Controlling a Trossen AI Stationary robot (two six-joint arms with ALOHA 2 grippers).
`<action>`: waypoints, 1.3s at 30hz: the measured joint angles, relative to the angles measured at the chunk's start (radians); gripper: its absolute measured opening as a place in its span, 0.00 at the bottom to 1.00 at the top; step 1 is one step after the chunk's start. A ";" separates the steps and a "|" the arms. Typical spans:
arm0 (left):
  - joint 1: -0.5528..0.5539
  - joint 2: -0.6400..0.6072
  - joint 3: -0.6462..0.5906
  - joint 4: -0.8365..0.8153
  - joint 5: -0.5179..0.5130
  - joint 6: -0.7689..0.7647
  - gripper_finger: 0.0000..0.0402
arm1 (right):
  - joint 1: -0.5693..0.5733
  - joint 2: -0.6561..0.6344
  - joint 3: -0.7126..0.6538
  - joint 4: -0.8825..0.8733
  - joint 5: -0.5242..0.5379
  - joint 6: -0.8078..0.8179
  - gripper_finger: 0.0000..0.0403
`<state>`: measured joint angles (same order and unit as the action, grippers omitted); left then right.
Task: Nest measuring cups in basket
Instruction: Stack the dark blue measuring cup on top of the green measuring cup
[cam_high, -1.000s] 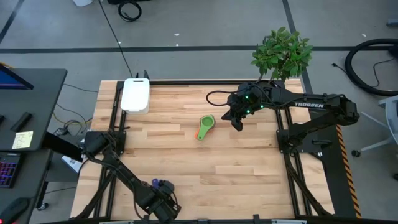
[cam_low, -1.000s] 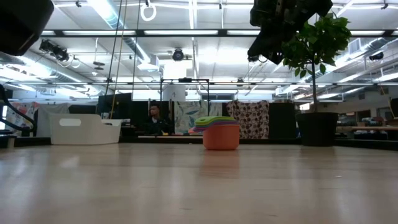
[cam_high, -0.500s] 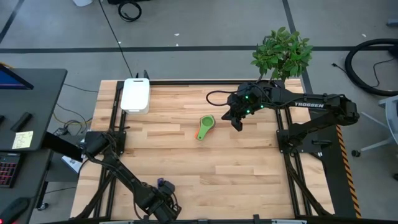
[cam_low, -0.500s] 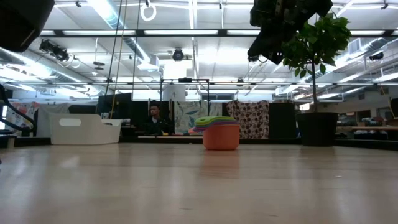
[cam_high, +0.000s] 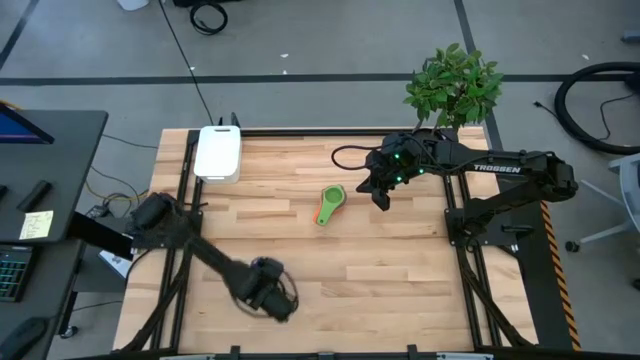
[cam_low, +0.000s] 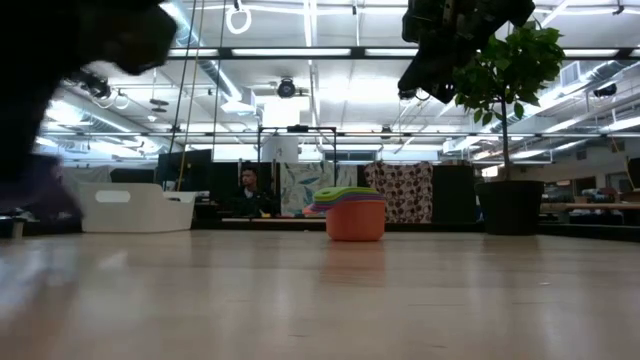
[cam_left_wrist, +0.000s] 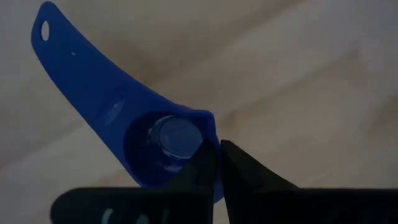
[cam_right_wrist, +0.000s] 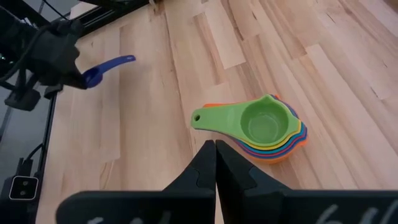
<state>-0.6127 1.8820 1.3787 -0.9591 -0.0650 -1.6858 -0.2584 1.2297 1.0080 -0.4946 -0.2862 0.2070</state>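
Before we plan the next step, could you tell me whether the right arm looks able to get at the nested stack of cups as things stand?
Probably yes: the right gripper, shut and empty, hangs beside the stack of cups, nothing between them.

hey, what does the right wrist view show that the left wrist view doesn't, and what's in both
Only the right wrist view shows the nested stack of measuring cups with the green cup on top, resting on the wooden table, and the right gripper, shut and empty above the stack.

Only the left wrist view shows, close up, the left gripper pinching the rim of the dark blue cup, and the hole at the end of its handle.

Both show that dark blue cup held by the left gripper, small and distant in the right wrist view, and the table.
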 joint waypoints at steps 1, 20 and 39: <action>0.026 -0.015 -0.001 -0.003 0.000 0.029 0.04 | 0.000 0.000 0.000 0.000 0.004 0.000 0.01; 0.658 -0.116 0.004 0.298 0.110 0.423 0.04 | -0.025 -0.082 0.000 0.029 0.326 -0.148 0.01; 0.745 -0.116 0.173 -0.021 0.088 1.900 0.04 | -0.095 -0.126 0.000 0.020 0.311 -0.210 0.01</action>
<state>0.1326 1.7657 1.5517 -0.9799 0.0235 0.2139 -0.3534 1.1032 1.0080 -0.4747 0.0250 -0.0034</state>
